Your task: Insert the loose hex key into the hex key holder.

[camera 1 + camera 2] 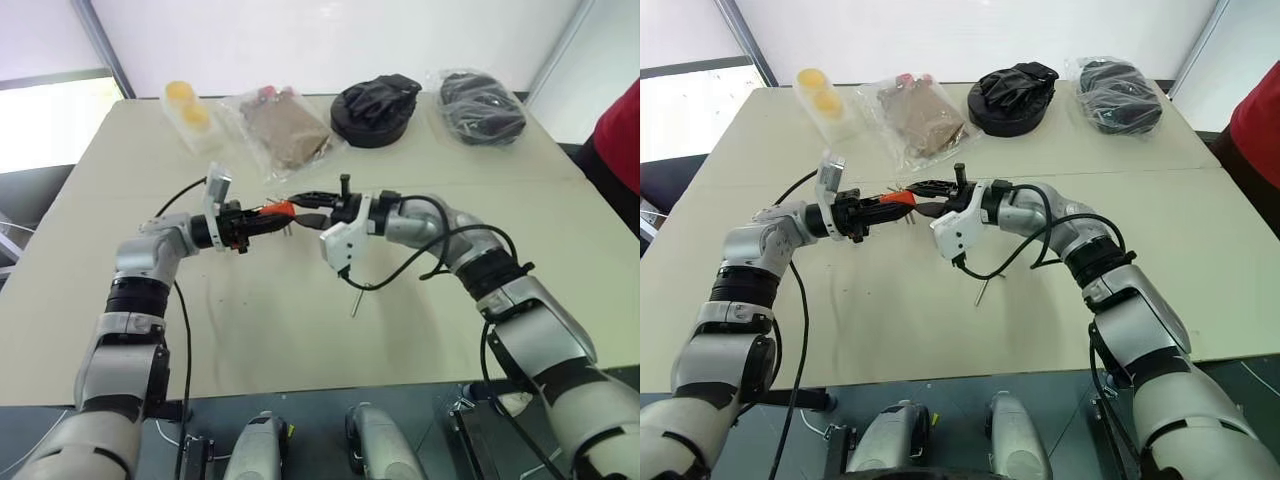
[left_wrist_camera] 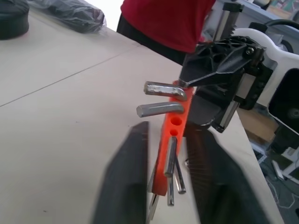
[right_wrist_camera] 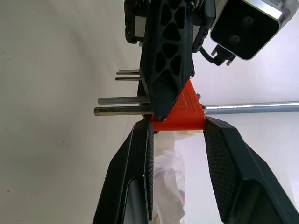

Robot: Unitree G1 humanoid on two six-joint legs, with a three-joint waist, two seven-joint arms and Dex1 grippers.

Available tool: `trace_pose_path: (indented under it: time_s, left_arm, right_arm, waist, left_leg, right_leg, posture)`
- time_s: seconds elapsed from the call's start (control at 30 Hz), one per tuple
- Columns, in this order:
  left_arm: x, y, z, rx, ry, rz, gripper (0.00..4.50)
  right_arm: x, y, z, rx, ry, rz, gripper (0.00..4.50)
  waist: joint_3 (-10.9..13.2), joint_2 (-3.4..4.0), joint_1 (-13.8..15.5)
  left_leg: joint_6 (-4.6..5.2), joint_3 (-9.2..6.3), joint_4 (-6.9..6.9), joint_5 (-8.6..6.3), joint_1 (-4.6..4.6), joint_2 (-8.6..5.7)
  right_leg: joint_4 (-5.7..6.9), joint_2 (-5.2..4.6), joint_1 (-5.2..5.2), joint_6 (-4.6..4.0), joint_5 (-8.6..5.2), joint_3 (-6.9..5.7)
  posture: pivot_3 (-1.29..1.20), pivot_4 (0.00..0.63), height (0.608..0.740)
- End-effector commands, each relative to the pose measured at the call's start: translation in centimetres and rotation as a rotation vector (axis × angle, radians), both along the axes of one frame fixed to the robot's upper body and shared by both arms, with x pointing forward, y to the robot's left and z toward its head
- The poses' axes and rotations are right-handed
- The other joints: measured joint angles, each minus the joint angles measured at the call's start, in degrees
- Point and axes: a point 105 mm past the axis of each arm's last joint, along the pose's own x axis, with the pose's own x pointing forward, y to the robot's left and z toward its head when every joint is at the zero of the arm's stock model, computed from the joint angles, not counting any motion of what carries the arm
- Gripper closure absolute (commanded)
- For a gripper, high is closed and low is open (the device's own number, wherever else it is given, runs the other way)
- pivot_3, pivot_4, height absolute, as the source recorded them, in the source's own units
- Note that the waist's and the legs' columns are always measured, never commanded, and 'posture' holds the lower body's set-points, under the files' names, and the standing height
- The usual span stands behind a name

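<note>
Both hands are meeting mid-frame above the desk (image 1: pixel 300 330). The right hand (image 3: pixel 177 126) is pinching the orange hex key holder (image 3: pixel 183 112); the left hand (image 2: pixel 166 186) is straddling it, fingers spread slightly. The loose hex key (image 1: pixel 355 303) is lying on the desk, lower center.

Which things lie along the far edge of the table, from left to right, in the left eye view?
Yellow cups in a clear pack → clear bag with brown contents → round black case → clear bag with black contents.
</note>
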Motion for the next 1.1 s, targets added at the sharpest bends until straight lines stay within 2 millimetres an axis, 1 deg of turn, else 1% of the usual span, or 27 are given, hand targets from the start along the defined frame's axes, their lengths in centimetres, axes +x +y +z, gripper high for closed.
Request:
trace_pose_path:
  time_s: [0.03,0.27,0.3,0.37,0.53,0.57,0.87,0.93,1.0,1.1]
  left_arm:
    - [0.3,0.3,1.5,-0.019,-0.069,0.027,1.10]
    - [0.3,0.2,1.7,-0.043,-0.072,0.028,1.10]
    - [0.4,0.1,1.7,-0.046,-0.072,0.028,1.32]
    - [0.4,0.0,1.8,-0.051,-0.073,0.030,1.90]
    - [0.4,-0.1,1.8,-0.068,-0.072,0.030,4.40]
    - [0.4,-0.1,1.8,-0.071,-0.072,0.030,4.46]
    - [0.8,-0.2,1.8,-0.068,-0.088,0.055,4.46]
    - [0.8,-0.3,1.8,-0.066,-0.089,0.056,4.50]
    - [0.8,-0.3,1.7,-0.066,-0.089,0.056,4.50]
    - [0.6,-0.2,1.5,-0.062,-0.089,0.055,4.50]
  right_arm:
    - [-0.3,0.2,1.6,0.050,-0.035,0.016,3.50]
    - [-0.2,0.2,1.7,0.056,-0.033,0.008,3.50]
    - [-0.2,0.1,1.7,0.057,-0.032,0.007,3.50]
    - [-0.2,0.2,1.7,0.058,-0.031,0.007,3.50]
    - [-0.3,0.3,1.5,0.063,-0.027,0.007,3.50]
    - [-0.3,0.3,1.5,0.064,-0.025,0.007,3.50]
    - [-0.7,0.2,0.9,0.076,0.022,0.015,3.50]
    - [-0.7,0.1,0.8,0.076,0.035,0.009,2.48]
    - [-0.6,0.0,0.5,0.061,0.056,-0.004,1.69]
    - [-0.3,-0.8,-0.6,0.015,0.067,-0.044,0.05]
  waist:
    - [0.0,0.00,0.0]
    - [0.0,0.00,0.0]
    - [0.0,0.00,0.0]
    - [0.0,0.00,0.0]
    - [0.0,0.00,0.0]
    - [0.0,0.00,0.0]
    - [0.0,0.00,0.0]
    - [0.0,0.00,0.1]
    - [0.0,0.00,0.0]
    - [0.0,0.00,0.0]
  left_leg:
    - [0.00,0.00,0.00,0.00,0.00,0.00]
    - [0.00,0.00,0.00,0.00,0.00,0.00]
    - [0.00,0.00,0.01,0.00,0.00,0.00]
    - [0.00,0.00,0.01,0.00,0.00,0.00]
    - [0.00,0.00,0.02,0.00,0.00,0.00]
    - [0.00,0.00,0.02,0.00,0.00,0.00]
    - [0.00,0.00,0.04,0.00,0.00,0.00]
    - [0.00,0.00,0.04,0.00,0.00,0.00]
    - [0.00,-0.01,0.05,0.00,0.00,0.00]
    - [0.00,-0.01,0.06,0.00,0.02,0.00]
  right_leg:
    - [0.00,0.00,0.00,0.00,0.00,0.00]
    - [0.01,-0.01,0.00,0.00,0.00,0.00]
    - [0.01,-0.01,0.00,0.00,0.00,0.00]
    - [0.01,-0.01,0.00,0.00,0.00,0.00]
    - [0.02,0.00,0.00,0.00,0.00,0.00]
    - [0.02,0.00,0.00,0.00,0.00,0.00]
    - [0.04,0.00,0.00,0.00,0.00,0.00]
    - [0.05,-0.01,0.00,0.00,0.00,0.00]
    - [0.06,0.00,0.00,0.00,0.00,0.00]
    - [0.11,0.00,0.00,0.01,0.00,0.00]
  posture:
    - [0.00,0.150,0.740]
    - [0.00,0.150,0.740]
    - [0.00,0.150,0.740]
    - [0.00,0.150,0.740]
    - [0.00,0.150,0.740]
    - [0.00,0.150,0.740]
    - [0.00,0.150,0.740]
    - [0.00,0.150,0.740]
    - [0.00,0.150,0.740]
    - [0.00,0.150,0.740]
